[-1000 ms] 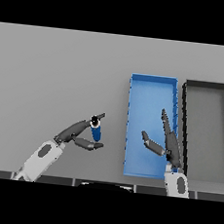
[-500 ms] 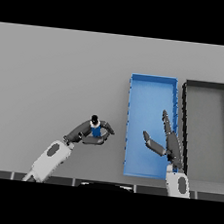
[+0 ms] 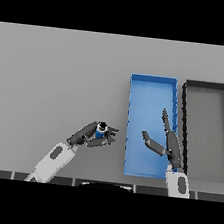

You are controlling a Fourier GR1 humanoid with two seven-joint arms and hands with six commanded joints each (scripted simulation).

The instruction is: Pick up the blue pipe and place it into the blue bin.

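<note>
Pipe: short blue cylindrical pipe with dark end (image 3: 101, 131), clamped in the curled fingers of the left hand (image 3: 89, 135) above the grey surface (image 3: 54, 78). At its three o'clock lies the blue rectangular bin (image 3: 152, 89), presumably the drop target. Right hand (image 3: 168, 143), fingers straight and apart, hovers idle over the bin.
</note>
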